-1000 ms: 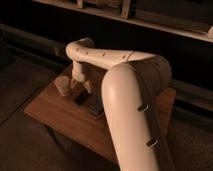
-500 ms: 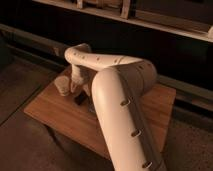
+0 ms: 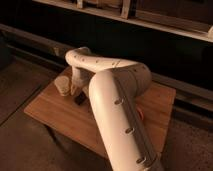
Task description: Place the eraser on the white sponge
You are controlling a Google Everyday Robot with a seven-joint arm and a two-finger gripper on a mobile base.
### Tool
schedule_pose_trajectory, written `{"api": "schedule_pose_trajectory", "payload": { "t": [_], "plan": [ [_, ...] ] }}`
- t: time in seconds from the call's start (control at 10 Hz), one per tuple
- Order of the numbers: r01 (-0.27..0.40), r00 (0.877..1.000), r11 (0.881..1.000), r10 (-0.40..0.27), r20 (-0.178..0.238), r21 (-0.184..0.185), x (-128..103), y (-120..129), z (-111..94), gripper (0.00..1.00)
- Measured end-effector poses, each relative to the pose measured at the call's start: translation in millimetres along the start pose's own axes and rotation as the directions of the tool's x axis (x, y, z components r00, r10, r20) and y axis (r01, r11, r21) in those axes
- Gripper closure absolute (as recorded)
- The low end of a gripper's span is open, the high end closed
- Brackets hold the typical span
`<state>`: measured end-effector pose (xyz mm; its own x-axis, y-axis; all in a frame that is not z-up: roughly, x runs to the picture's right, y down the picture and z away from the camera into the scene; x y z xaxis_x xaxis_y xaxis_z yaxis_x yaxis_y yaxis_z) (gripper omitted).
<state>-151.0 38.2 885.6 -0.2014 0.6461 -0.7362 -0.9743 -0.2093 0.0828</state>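
My gripper (image 3: pixel 77 93) hangs from the white arm (image 3: pixel 112 95) over the left part of the wooden table (image 3: pixel 55 112), just right of a beige upright cylinder (image 3: pixel 62 85). A small dark block, which looks like the eraser (image 3: pixel 79 101), shows right under the gripper. It lies on the table, but I cannot tell whether it is held. The white sponge is almost wholly hidden behind the arm. Only a red-orange sliver (image 3: pixel 143 114) shows at the arm's right side.
The thick arm link crosses the middle of the table and hides much of it. A dark wall and a long shelf (image 3: pixel 150 20) run behind the table. The floor (image 3: pixel 20 145) lies in front and to the left.
The arm has shifted slightly over the table and hides the dark pad that showed beside the gripper before. The gripper has come down near the beige cylinder.
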Motion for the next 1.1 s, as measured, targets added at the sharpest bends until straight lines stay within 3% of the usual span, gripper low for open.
{"api": "schedule_pose_trajectory", "payload": {
  "t": [0.3, 0.4, 0.5, 0.7, 1.1],
  "plan": [
    [0.009, 1.000, 1.000, -0.009, 0.004, -0.006, 0.1, -1.5, 4.3, 0.78],
    [0.009, 1.000, 1.000, -0.009, 0.009, -0.008, 0.3, -3.5, 4.6, 0.92],
    [0.004, 1.000, 1.000, -0.004, 0.013, -0.007, 0.4, -5.3, 4.0, 0.98],
    [-0.007, 0.999, 1.000, 0.007, 0.044, 0.001, -1.2, -13.3, -8.2, 1.00],
    [0.020, 0.990, 1.000, -0.021, 0.139, 0.012, 2.6, -26.1, -57.6, 1.00]
  ]
}}
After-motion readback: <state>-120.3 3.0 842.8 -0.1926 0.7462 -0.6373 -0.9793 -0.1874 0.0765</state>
